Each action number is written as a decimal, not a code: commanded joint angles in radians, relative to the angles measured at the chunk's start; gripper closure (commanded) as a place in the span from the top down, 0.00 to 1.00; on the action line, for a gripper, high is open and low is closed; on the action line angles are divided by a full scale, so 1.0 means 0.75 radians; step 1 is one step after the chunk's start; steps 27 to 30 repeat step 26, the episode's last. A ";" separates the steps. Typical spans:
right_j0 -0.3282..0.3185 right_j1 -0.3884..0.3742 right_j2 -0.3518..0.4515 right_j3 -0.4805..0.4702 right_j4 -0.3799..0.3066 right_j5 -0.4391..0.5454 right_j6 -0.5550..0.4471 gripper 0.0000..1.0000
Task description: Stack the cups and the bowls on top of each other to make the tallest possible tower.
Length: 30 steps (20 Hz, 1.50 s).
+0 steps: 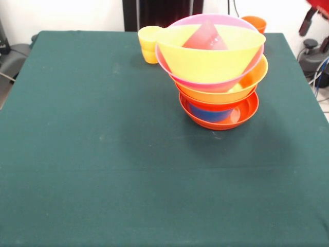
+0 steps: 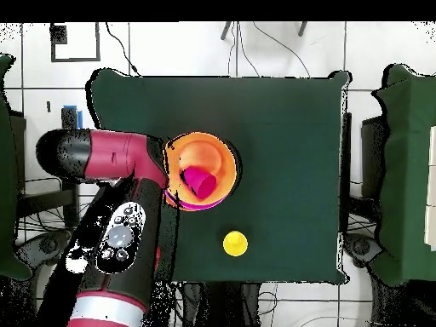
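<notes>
The tower (image 1: 218, 77) stands at the table's back right. Its lowest piece is a shallow red-orange bowl (image 1: 226, 121) holding a small blue bowl (image 1: 208, 113). Above sit another red-orange bowl, a large orange bowl (image 1: 247, 82), the pink bowl (image 1: 216, 20) and a yellow bowl (image 1: 205, 59) on top. A red-pink cup (image 1: 205, 37) lies tipped inside the yellow bowl. A yellow cup (image 1: 149, 43) stands just left of the tower. An orange cup (image 1: 254, 23) sits behind it. My gripper (image 1: 307, 20) shows only as a dark shape in the top right corner, apart from the tower.
In the overhead view the red arm (image 2: 119, 170) lies over the table's left edge, right beside the tower (image 2: 202, 170). The yellow cup (image 2: 235, 244) stands near the bottom edge. Cables and grey gear (image 1: 313, 59) sit off the table's right side in the front view.
</notes>
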 commanded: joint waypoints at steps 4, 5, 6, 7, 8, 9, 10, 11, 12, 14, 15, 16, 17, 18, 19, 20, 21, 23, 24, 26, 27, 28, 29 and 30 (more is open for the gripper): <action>0.011 -0.087 0.035 -0.127 0.007 0.226 0.251 1.00; 0.011 -0.086 0.033 -0.128 0.007 0.226 0.251 1.00; 0.016 -0.082 0.031 -0.132 0.007 0.227 0.257 1.00; 0.018 -0.080 0.029 -0.135 0.007 0.227 0.259 1.00; 0.022 -0.076 0.025 -0.140 0.007 0.231 0.263 1.00; 0.025 -0.073 0.014 -0.148 -0.003 0.237 0.262 1.00; 0.031 -0.067 0.004 -0.151 -0.013 0.232 0.260 1.00; 0.029 -0.066 0.005 -0.143 -0.011 0.221 0.256 1.00; 0.031 -0.059 0.006 -0.144 -0.009 0.212 0.255 1.00; 0.034 -0.048 0.005 -0.150 -0.007 0.206 0.259 1.00; 0.035 -0.045 0.005 -0.151 -0.005 0.204 0.262 1.00; 0.036 -0.042 0.007 -0.151 -0.002 0.199 0.261 1.00; 0.036 -0.041 0.007 -0.152 0.001 0.200 0.262 1.00; 0.035 -0.039 0.006 -0.156 0.000 0.203 0.261 1.00; 0.035 -0.040 0.005 -0.159 -0.001 0.209 0.262 1.00; 0.034 -0.040 0.002 -0.161 -0.003 0.213 0.261 1.00; 0.033 -0.040 0.001 -0.159 -0.003 0.211 0.259 1.00; 0.030 -0.041 0.002 -0.148 -0.004 0.197 0.249 1.00; 0.029 -0.040 0.003 -0.143 -0.004 0.189 0.245 1.00; 0.023 -0.037 0.009 -0.133 -0.002 0.170 0.232 1.00; 0.023 -0.037 0.009 -0.133 -0.002 0.170 0.232 1.00; 0.023 -0.037 0.009 -0.133 -0.002 0.170 0.232 1.00; 0.023 -0.037 0.009 -0.133 -0.002 0.170 0.232 1.00; 0.023 -0.037 0.009 -0.133 -0.002 0.170 0.232 1.00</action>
